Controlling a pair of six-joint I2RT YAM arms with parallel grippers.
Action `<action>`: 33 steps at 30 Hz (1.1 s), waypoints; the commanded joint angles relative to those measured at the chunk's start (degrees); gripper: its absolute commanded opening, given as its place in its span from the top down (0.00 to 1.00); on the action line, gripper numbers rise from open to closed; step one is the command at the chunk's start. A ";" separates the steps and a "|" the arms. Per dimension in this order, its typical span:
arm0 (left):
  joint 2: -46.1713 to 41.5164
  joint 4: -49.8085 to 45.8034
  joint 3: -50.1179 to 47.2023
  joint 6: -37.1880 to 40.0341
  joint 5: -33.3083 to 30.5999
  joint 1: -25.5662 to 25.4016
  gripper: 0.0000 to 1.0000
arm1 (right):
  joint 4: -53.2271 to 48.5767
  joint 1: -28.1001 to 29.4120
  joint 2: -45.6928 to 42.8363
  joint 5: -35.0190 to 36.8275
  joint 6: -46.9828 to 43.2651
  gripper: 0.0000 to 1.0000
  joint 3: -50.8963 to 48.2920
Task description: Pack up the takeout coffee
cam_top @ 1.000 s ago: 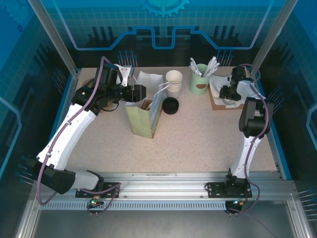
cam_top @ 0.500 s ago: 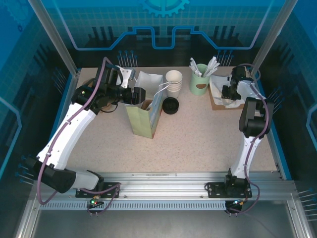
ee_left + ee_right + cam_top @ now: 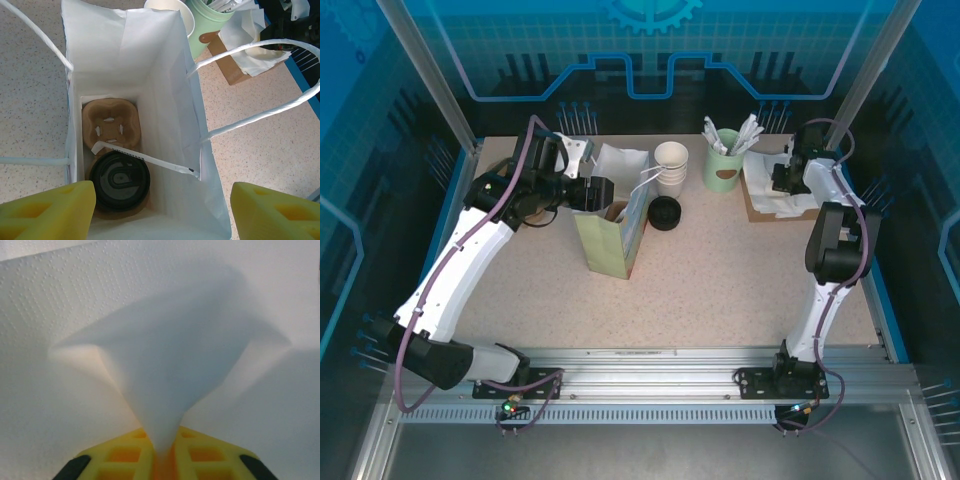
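Note:
The takeout coffee point(image 3: 120, 180), a cup with a round black lid, stands at the bottom of the open white paper bag point(image 3: 170, 115), in one pocket of a brown cardboard carrier point(image 3: 111, 122). A thin white wrapped stick point(image 3: 145, 159) lies across the inside above it. My left gripper point(image 3: 162, 210) is open above the bag's near rim, one yellow finger on each side, holding nothing. In the top view it point(image 3: 592, 192) sits at the bag point(image 3: 615, 240). My right gripper point(image 3: 162, 460) is shut on a white napkin point(image 3: 170, 365), pinching it into a raised fold.
At the back of the table stand a stack of white cups point(image 3: 671, 162), a green holder with sachets point(image 3: 723, 165) and loose black lids point(image 3: 664, 212). The right gripper point(image 3: 782, 180) is over napkins on a brown tray point(image 3: 757, 208) at the back right.
The right gripper has closed on the napkin and its wrist has shifted slightly toward the back. The left arm and the bag have not moved.

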 commanded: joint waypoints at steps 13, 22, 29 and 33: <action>-2.03 0.18 -0.32 1.38 -0.06 -0.12 0.27 | 0.63 0.66 -21.57 -5.78 4.13 0.93 -7.96; -3.24 -0.77 -1.00 2.01 -0.76 -0.10 0.27 | 1.94 3.82 -40.76 -10.69 6.97 0.93 -15.39; -3.65 -1.14 -1.64 2.45 -1.02 -0.12 0.27 | 0.27 8.22 -52.14 -12.52 6.06 0.92 -14.88; -4.03 -1.61 -1.47 2.46 -0.85 0.52 0.27 | -0.27 14.33 -54.76 -13.18 4.86 0.92 -11.20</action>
